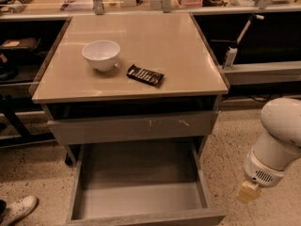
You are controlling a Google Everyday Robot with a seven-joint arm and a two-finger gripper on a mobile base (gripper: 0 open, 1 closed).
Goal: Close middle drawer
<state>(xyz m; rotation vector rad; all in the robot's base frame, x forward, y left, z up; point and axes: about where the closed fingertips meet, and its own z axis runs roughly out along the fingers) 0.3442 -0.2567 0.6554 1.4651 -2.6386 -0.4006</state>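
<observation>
Tan-topped cabinet in mid view. Low at the cabinet's front, middle drawer pulled well out, left of the gripper in view and apart from it. Higher on the cabinet's front, scratched drawer front. Right of the cabinet, white arm. On the cabinet top, white bowl, dark wrapper beside. Gripper low off the cabinet's right front corner; open or closed, cannot tell

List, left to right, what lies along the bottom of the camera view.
Far left, a white shoe → the open middle drawer → the gripper, hanging low, apart from the drawer, off its right side.
</observation>
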